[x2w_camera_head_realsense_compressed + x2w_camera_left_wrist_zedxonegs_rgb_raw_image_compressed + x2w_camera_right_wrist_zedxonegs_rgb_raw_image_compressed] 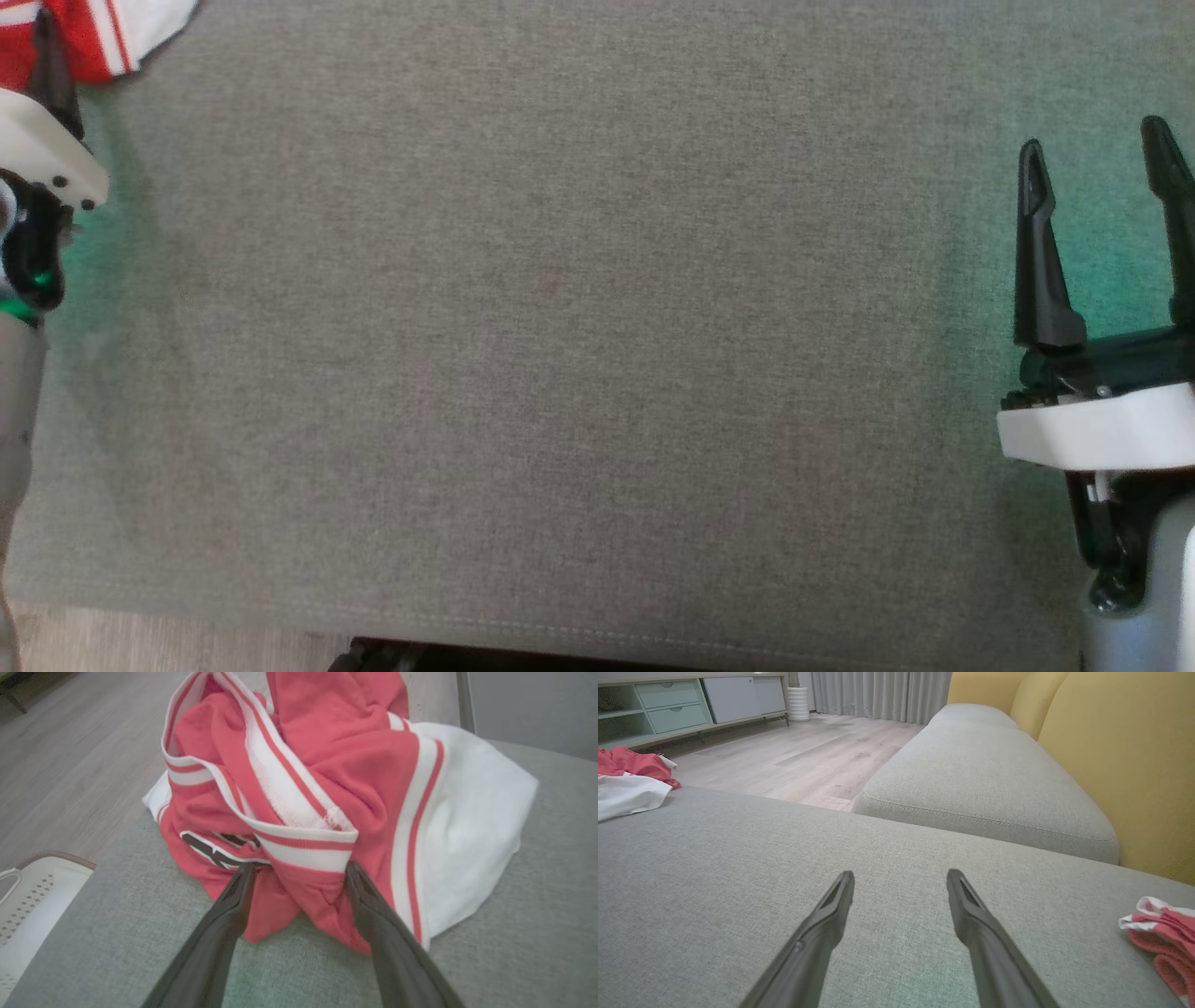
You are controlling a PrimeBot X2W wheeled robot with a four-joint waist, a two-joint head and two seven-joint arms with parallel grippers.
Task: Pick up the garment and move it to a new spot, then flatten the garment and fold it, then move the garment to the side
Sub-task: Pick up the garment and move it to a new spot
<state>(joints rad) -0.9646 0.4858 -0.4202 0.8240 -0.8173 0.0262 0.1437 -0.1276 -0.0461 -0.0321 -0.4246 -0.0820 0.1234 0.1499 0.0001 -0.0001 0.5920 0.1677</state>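
Note:
The garment [327,779] is a crumpled red and white striped jersey heaped at the far left corner of the grey cushion [579,327]. A bit of the garment [103,33] shows in the head view's top left corner. My left gripper [300,870] is open, its two fingers straddling a red fold at the heap's near edge. One dark left finger [49,65] lies against the cloth in the head view. My right gripper [1092,140] is open over bare cushion at the right, far from the garment [626,779]. Nothing lies between the fingers of the right gripper [901,877].
A white perforated basket [28,896] stands on the wood floor [70,756] beside the cushion's left end. Another red and white cloth [1162,938] lies to the right of my right gripper. A second cushion [985,779] and the yellow sofa back [1111,765] lie beyond.

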